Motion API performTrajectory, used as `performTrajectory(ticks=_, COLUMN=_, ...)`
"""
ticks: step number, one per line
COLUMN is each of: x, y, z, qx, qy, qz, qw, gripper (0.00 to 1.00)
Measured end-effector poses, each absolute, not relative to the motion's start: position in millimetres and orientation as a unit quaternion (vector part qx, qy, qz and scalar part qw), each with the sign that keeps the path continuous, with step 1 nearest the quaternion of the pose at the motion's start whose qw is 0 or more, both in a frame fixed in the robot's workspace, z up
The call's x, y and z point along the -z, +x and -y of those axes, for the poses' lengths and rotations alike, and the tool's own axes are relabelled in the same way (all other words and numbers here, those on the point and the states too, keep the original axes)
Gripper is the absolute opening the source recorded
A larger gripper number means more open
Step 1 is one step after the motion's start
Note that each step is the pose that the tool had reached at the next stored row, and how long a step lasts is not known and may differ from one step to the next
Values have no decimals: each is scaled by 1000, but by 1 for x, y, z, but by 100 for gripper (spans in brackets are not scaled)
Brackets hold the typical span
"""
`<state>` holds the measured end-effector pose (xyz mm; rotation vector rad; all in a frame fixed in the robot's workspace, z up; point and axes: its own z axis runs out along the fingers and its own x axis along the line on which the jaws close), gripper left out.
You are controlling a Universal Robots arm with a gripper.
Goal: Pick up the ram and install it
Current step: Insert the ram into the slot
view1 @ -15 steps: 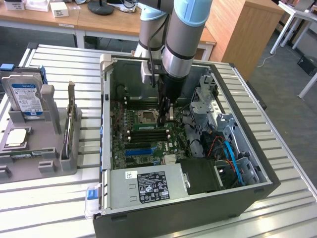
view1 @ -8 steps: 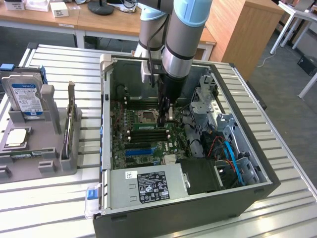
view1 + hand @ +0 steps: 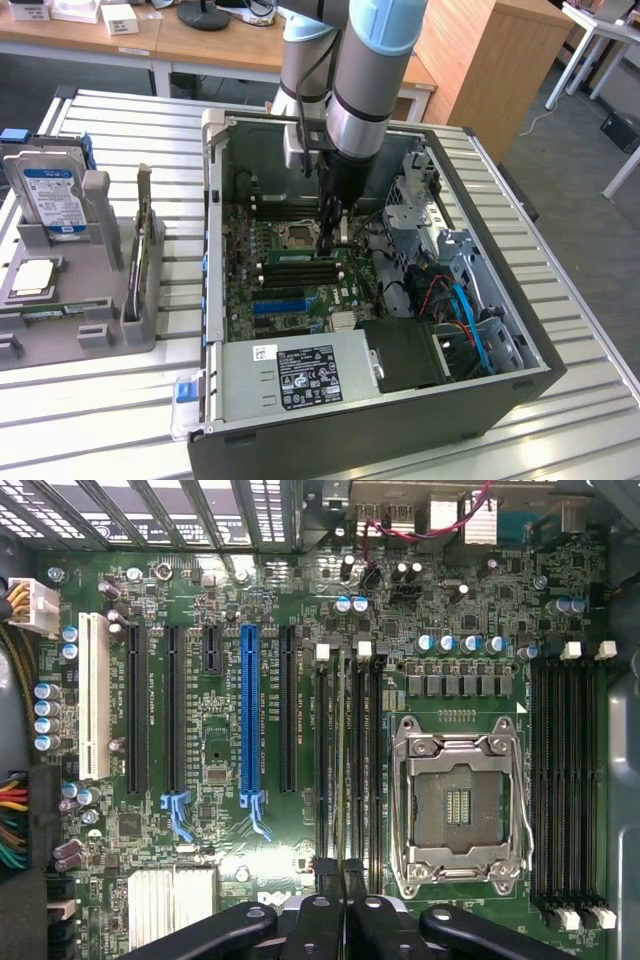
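Lying on its side with the panel off, the computer case [image 3: 215, 250] gives the arm [image 3: 370, 90] a straight drop onto the motherboard [image 3: 220, 750]. The gripper [image 3: 342, 875] sits low at the black memory slots [image 3: 378, 760] beside the CPU socket [image 3: 455, 800], jaws pinched nearly together on the ram [image 3: 345, 770]. The stick stands edge-up, in line with one slot, so a push goes straight down. Fully seated? Can't tell.
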<state>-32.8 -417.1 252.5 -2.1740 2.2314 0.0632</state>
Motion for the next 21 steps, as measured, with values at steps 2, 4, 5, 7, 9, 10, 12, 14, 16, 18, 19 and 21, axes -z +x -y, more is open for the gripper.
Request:
performTrajectory(ticks=2, x=-251, y=-33, z=417, qx=-20, qy=-698, qz=-716, qw=13, gripper=12)
performTrajectory(ticks=4, x=-250, y=-33, z=417, qx=-20, qy=-698, qz=-716, qw=12, gripper=12)
performTrajectory(ticks=5, x=-250, y=-33, z=417, qx=-20, qy=-698, qz=-716, qw=12, gripper=12)
performTrajectory(ticks=7, x=-250, y=-33, z=417, qx=-20, qy=-698, qz=-716, qw=12, gripper=12)
performTrajectory(ticks=9, x=-250, y=-33, z=417, qx=-20, qy=-698, qz=-716, qw=13, gripper=12)
performTrajectory(ticks=10, x=-249, y=-33, z=417, qx=-20, qy=-698, qz=-716, qw=13, gripper=12)
performTrajectory(ticks=12, x=-249, y=-33, z=417, qx=-20, qy=-698, qz=-716, qw=13, gripper=12)
performTrajectory(ticks=14, x=-248, y=-33, z=417, qx=-20, qy=-698, qz=-716, qw=13, gripper=12)
performTrajectory(ticks=16, x=-247, y=-33, z=417, qx=-20, qy=-698, qz=-716, qw=13, gripper=12)
performTrajectory(ticks=18, x=-247, y=-33, z=417, qx=-20, qy=-698, qz=-716, qw=12, gripper=12)
performTrajectory(ticks=19, x=-247, y=-33, z=417, qx=-20, qy=-698, qz=-716, qw=12, gripper=12)
performTrajectory(ticks=21, x=-247, y=-33, z=417, qx=-20, qy=-698, qz=-716, qw=12, gripper=12)
